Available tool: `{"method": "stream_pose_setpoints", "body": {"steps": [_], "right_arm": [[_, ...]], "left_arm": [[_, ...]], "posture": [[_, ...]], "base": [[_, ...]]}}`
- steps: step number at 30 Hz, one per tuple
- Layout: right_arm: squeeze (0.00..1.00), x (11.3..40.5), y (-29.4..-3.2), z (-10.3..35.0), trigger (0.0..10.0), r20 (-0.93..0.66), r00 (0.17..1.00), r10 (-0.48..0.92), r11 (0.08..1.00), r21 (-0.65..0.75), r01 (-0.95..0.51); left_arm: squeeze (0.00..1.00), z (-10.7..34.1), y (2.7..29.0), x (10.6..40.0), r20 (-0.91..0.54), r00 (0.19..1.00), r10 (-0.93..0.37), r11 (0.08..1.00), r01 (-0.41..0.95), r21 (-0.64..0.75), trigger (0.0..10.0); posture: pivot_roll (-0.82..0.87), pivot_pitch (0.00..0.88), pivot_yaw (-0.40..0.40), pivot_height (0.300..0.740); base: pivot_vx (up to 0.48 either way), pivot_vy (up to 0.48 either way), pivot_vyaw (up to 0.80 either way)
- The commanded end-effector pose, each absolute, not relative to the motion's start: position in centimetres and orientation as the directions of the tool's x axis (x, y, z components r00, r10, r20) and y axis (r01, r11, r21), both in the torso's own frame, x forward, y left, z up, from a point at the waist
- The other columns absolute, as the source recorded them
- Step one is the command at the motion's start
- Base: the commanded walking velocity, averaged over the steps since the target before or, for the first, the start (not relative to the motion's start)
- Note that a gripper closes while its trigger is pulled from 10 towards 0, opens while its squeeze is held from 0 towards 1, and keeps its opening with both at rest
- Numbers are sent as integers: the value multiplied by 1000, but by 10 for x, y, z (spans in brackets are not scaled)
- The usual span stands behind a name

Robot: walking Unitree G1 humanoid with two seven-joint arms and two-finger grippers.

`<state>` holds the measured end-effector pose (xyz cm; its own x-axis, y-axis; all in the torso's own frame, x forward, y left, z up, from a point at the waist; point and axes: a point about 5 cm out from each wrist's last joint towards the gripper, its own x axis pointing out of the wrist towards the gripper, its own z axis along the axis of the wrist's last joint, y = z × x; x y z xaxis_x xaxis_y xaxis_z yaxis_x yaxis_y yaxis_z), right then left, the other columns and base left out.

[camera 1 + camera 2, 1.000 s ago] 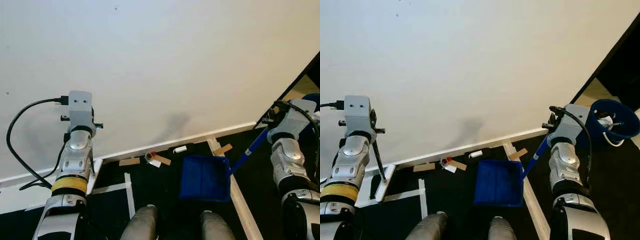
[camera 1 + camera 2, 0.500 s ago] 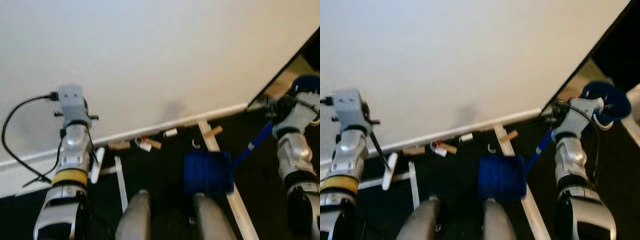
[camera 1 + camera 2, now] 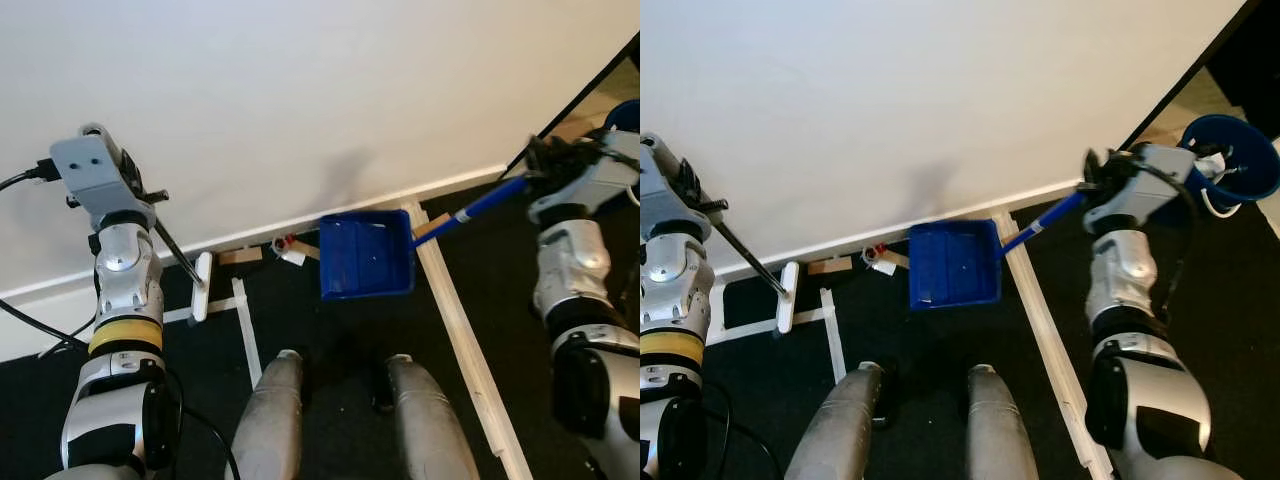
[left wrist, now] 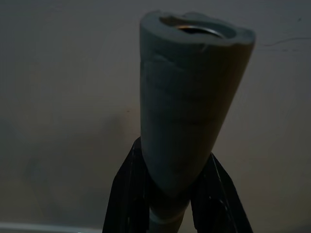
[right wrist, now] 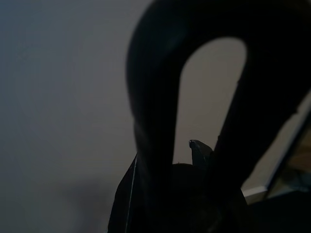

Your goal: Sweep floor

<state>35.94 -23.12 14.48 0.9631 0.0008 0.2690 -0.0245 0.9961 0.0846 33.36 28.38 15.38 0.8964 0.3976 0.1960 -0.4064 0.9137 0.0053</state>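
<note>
Blue dustpan (image 3: pixel 365 258) lifted nearer the wall; both fingers clamp handles, left on broom (image 3: pixel 200 285); no writing.

A blue dustpan (image 3: pixel 365 257) is hanging tilted by the wall; a white-headed broom (image 3: pixel 201 285) is resting on the dark floor (image 3: pixel 330 340).

blue dustpan (image 3: pixel 365 258), blue bucket (image 3: pixel 1230 156), black floor (image 3: pixel 330 330), white wall (image 3: pixel 300 90), grey broom grip (image 4: pixel 192 97).
</note>
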Motion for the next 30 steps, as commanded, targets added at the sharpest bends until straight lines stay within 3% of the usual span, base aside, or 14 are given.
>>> {"method": "stream_pose_setpoints", "body": {"steps": [1,5,10,19,28,30], "right_arm": [[0,352,-231,131,10000,243,970,20,998,57,-34],[0,347,-218,115,10000,188,980,71,997,-23,-68],[0,343,-219,106,10000,150,988,29,998,-67,-19],[0,339,-253,120,10000,208,971,-117,958,-234,166],[0,333,-250,107,10000,179,972,-151,947,-255,194],[0,329,-243,87,10000,90,975,-203,948,-230,219]], "left_arm": [[0,147,290,327,193,895,402,911,-411,10,10000],[0,141,287,325,191,905,380,920,-391,22,10000],[0,136,285,326,174,912,370,923,-382,39,10000],[0,134,277,331,176,922,346,935,-355,22,10000],[0,133,271,334,181,932,315,946,-324,23,10000],[0,131,268,335,172,938,300,951,-309,31,10000]], "posture": [[125,413,-33,740],[133,436,-26,740],[125,465,-17,740],[112,447,-6,740],[117,444,-2,740],[112,445,1,740]], "base": [[0,0,0],[0,0,0],[0,0,0],[0,0,0],[0,0,0],[0,0,0]]}}
